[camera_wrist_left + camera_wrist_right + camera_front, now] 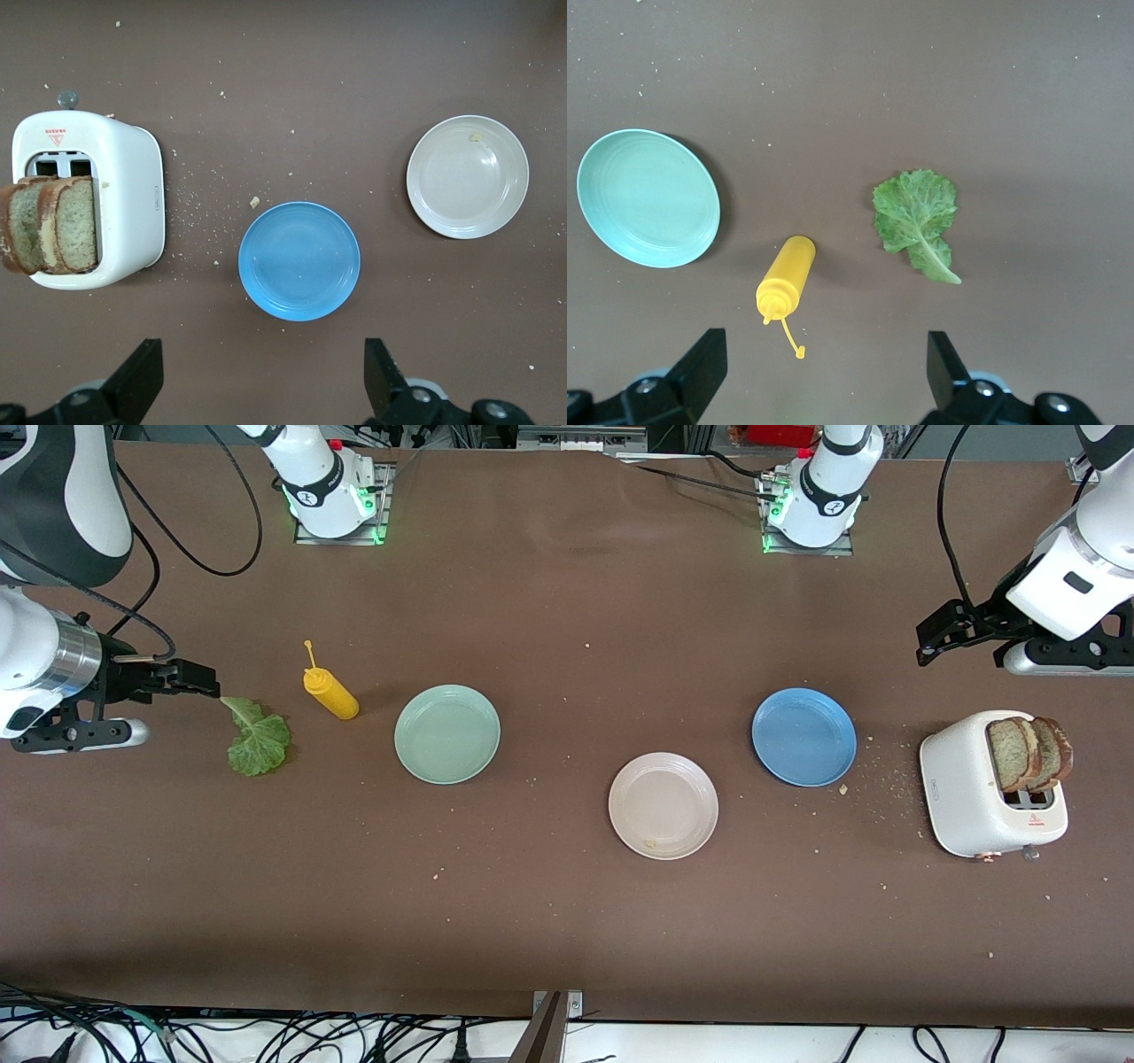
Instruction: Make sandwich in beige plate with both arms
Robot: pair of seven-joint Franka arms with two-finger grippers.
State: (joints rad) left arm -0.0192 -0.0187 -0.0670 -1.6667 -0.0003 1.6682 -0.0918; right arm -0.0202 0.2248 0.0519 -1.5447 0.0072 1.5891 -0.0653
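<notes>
The beige plate point(663, 806) lies empty but for a crumb, nearer the front camera than the blue plate; it also shows in the left wrist view point(468, 177). Brown bread slices point(1028, 753) stand upright in a white toaster point(970, 806) at the left arm's end, also seen in the left wrist view point(53, 226). A green lettuce leaf point(257, 740) lies flat on the table at the right arm's end, also in the right wrist view point(915, 217). My left gripper point(263, 376) point(941, 636) is open and empty, up over the table beside the toaster. My right gripper point(824, 372) is open and empty, over the table by the leaf's stem point(199, 679).
A yellow squeeze bottle point(330, 691) lies on its side between the leaf and a mint-green plate point(447, 734). A blue plate point(803, 736) lies between the beige plate and the toaster. Crumbs are scattered round the toaster.
</notes>
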